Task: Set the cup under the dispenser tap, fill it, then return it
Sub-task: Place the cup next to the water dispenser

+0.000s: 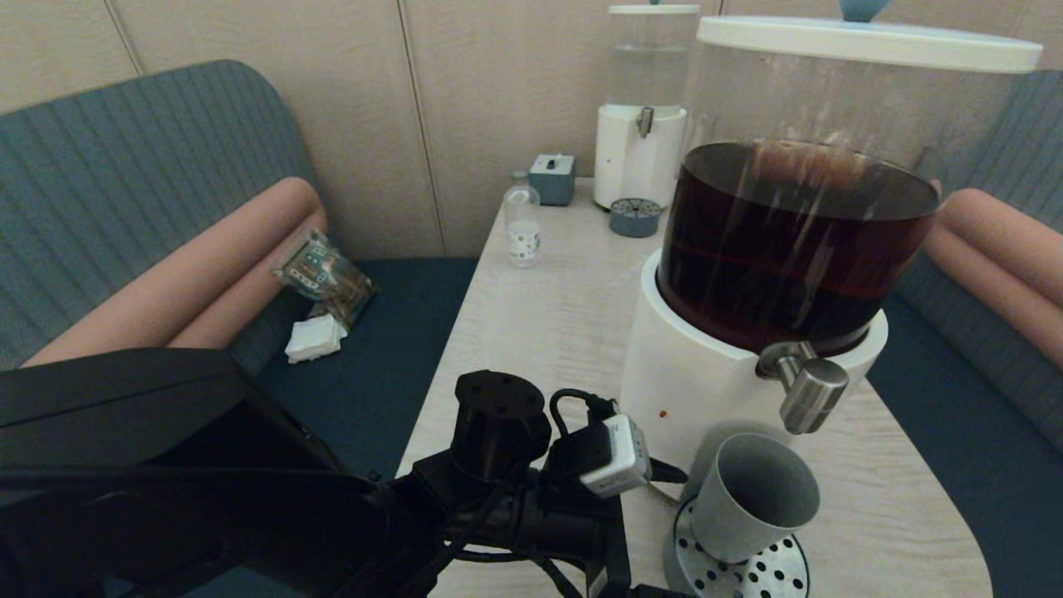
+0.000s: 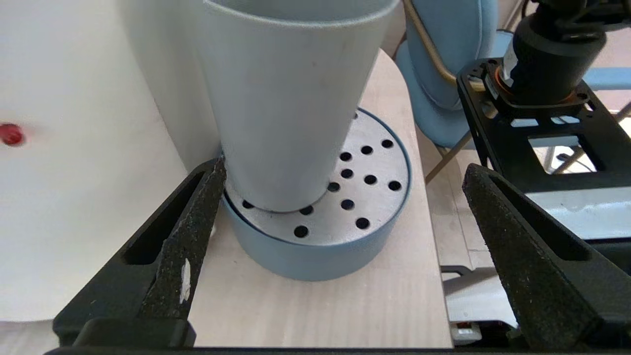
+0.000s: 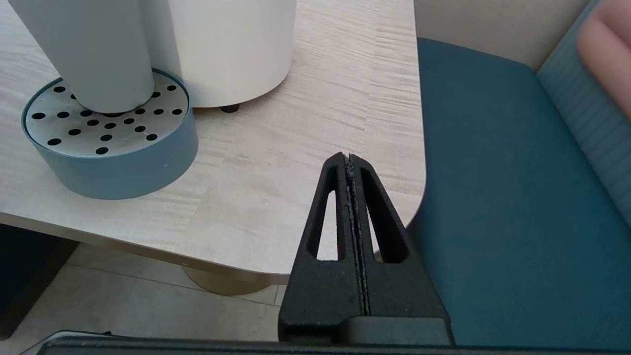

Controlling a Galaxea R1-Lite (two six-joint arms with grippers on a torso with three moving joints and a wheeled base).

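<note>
The grey-green cup [image 1: 751, 498] stands upright and empty on the perforated drip tray [image 1: 776, 577], below the steel dispenser tap [image 1: 810, 390] of the big dispenser of dark brown liquid [image 1: 789, 241]. In the left wrist view my left gripper [image 2: 346, 166] is open. The cup [image 2: 286, 98] rises just beyond its fingers [image 2: 197, 217], close to one fingertip and far from the other. The cup sits off-centre on the tray [image 2: 320, 256], toward the dispenser's white base. My right gripper [image 3: 349, 157] is shut on nothing, low by the table's near right corner, with the cup [image 3: 93, 49] off to one side.
At the table's far end stand a smaller clear-liquid dispenser [image 1: 644, 124], its drip tray [image 1: 635, 218], a small labelled bottle [image 1: 523, 226] and a grey box [image 1: 552, 178]. Blue benches flank the table; a packet [image 1: 324, 274] and napkins lie on the left one.
</note>
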